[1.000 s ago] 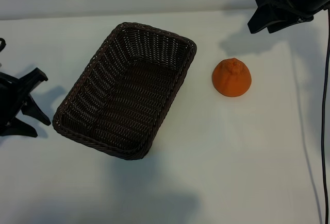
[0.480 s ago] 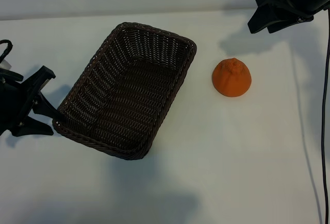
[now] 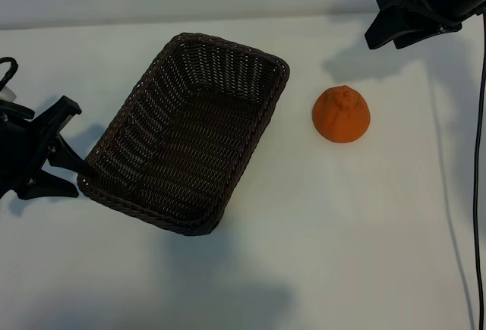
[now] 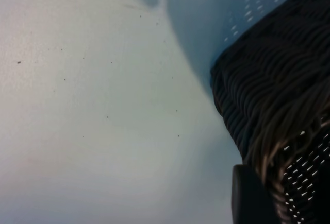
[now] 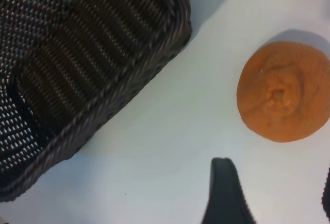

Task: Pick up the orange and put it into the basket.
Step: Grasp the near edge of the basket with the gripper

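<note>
Two grippers in play, and neither one has anything in it. So the orange [image 3: 342,114] is just sitting on the white table [image 3: 342,231], nub up, a little off to the right of the basket [image 3: 186,133] with a clear gap between them. The right gripper [image 3: 395,28] hangs up in the far right corner of the exterior view, well apart from the fruit, fingers spread and holding nothing. From the right wrist view, the orange [image 5: 282,91] shows just past one dark fingertip [image 5: 223,193], not touching it, with the basket corner [image 5: 154,44] off to the other side. The left gripper [image 3: 70,148] is over at the left edge, fingers also spread, with one tip right up against the basket's near-left corner. It's on the opposite side of the basket from the orange. The left wrist view mostly shows wicker wall [image 4: 273,95] and bare table.
</note>
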Robot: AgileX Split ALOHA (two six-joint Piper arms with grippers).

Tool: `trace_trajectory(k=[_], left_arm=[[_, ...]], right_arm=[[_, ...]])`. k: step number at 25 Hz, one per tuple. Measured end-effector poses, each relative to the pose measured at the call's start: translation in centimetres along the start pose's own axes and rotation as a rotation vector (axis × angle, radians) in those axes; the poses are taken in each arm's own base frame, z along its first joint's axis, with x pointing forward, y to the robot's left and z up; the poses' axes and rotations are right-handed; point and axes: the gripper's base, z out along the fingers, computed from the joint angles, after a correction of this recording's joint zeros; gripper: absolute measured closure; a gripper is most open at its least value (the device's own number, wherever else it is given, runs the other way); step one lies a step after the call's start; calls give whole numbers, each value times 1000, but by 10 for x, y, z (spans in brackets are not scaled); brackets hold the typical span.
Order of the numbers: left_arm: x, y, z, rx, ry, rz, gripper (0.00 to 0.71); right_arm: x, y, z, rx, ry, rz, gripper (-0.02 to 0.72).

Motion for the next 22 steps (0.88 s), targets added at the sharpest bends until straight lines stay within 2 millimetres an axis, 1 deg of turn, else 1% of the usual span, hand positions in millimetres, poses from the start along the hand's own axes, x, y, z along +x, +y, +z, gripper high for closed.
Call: trace_trajectory(k=[5,11,18,22], left_arm=[[0,-1,1,0,-2,6,353],[4,-6,10,-19,28,21,353],[5,-7,11,-22,37,16,353],[8,-5,11,-42,71,16,353]], right_arm=[[0,0,0,0,0,0,259],[1,0,0,-2,6,0,259],[1,0,0,-2,7,0,259],[1,0,0,-2,7,0,259]])
